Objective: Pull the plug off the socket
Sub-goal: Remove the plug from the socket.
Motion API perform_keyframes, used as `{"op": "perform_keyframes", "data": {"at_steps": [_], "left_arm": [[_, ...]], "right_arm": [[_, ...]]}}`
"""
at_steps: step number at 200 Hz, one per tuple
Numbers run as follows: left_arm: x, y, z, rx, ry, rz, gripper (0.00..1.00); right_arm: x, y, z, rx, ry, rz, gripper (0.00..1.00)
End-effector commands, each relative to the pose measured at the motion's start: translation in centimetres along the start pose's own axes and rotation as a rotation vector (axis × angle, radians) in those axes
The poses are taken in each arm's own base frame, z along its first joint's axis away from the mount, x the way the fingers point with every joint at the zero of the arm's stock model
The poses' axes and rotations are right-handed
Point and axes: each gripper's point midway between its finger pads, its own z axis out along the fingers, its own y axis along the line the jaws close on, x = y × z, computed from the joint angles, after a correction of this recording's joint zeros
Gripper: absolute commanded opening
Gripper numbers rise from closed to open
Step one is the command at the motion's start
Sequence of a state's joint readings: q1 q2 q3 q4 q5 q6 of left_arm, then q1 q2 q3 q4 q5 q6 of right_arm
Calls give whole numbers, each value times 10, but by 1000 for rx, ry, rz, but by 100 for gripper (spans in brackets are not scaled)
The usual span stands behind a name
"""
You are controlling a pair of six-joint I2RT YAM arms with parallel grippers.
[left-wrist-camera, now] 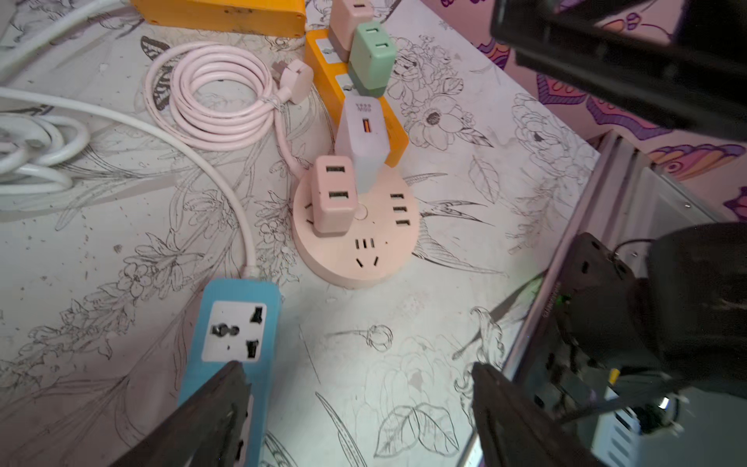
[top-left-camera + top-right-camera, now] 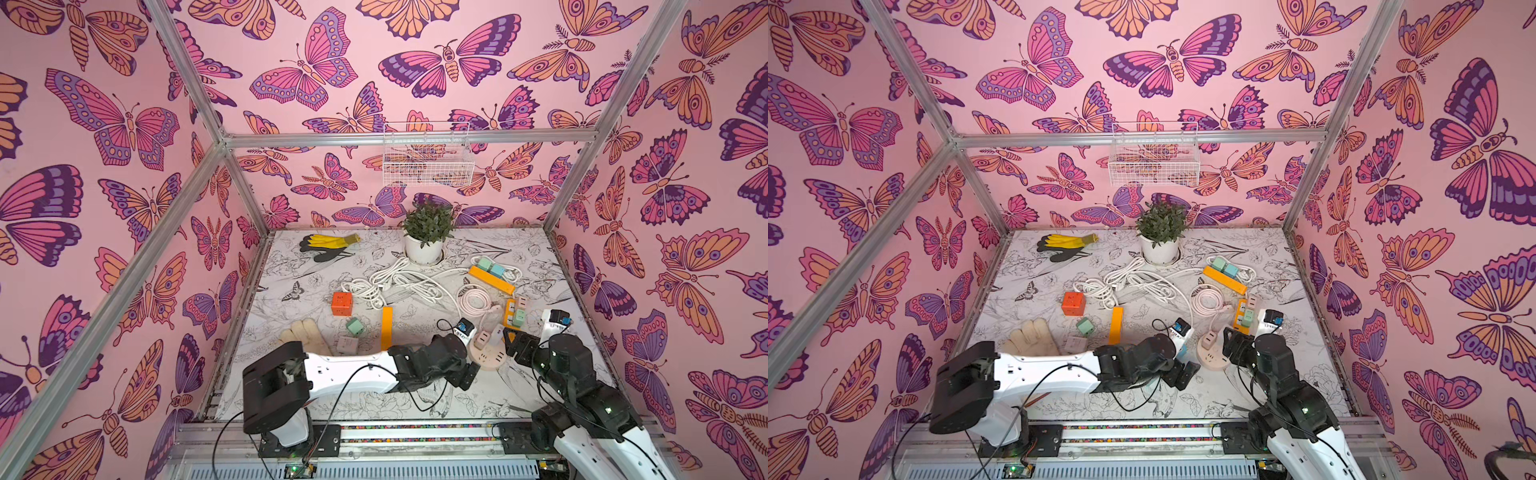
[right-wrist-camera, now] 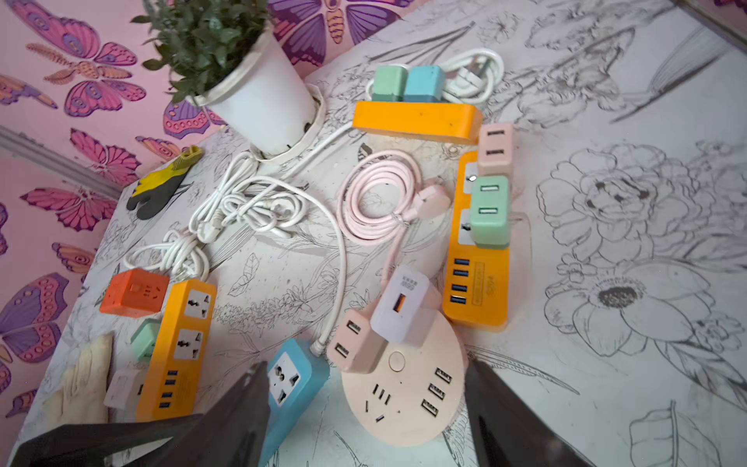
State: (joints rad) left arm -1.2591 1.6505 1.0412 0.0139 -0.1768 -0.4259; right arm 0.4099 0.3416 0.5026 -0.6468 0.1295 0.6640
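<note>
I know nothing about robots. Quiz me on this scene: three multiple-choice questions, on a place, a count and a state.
1. Where does the potted plant stand?
A. At the far edge of the table, by the back wall.
B. At the near edge, by the arms' bases.
C. Hanging from the frame.

2. How many adapters are plugged into the round pink socket?
A. One.
B. Two.
C. Four.

3. How is the left gripper?
A. Open, holding nothing.
B. Shut on an adapter.
C. Shut, empty.

Answers: 1 A, its pot sits by the back wall; 2 B, a pink adapter and a white adapter stand in it; 3 A, its jaws stand wide apart with only table between.
</note>
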Motion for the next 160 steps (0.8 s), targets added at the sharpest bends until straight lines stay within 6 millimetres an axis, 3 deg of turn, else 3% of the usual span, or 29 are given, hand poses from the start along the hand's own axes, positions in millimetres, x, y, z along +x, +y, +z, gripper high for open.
{"op": "perform_keyframes", "data": {"at_steps": [1,40,60,100,160], "left_arm": [[-8,8,14,-95,14,36,87],[-9,6,40,-150,94,50,85],[-12,1,51,-153,114,66,85],[-11,5,67,-187,157,93,81],[-6,15,75,-183,183,58,80]], "right_arm": [[14,-16,10,44,81,183,79],[38,-29,33,1,280,492,77],[41,-32,38,-53,295,574,74],[48,-37,38,-62,288,592,73],[55,-48,36,-10,275,571,73]]}}
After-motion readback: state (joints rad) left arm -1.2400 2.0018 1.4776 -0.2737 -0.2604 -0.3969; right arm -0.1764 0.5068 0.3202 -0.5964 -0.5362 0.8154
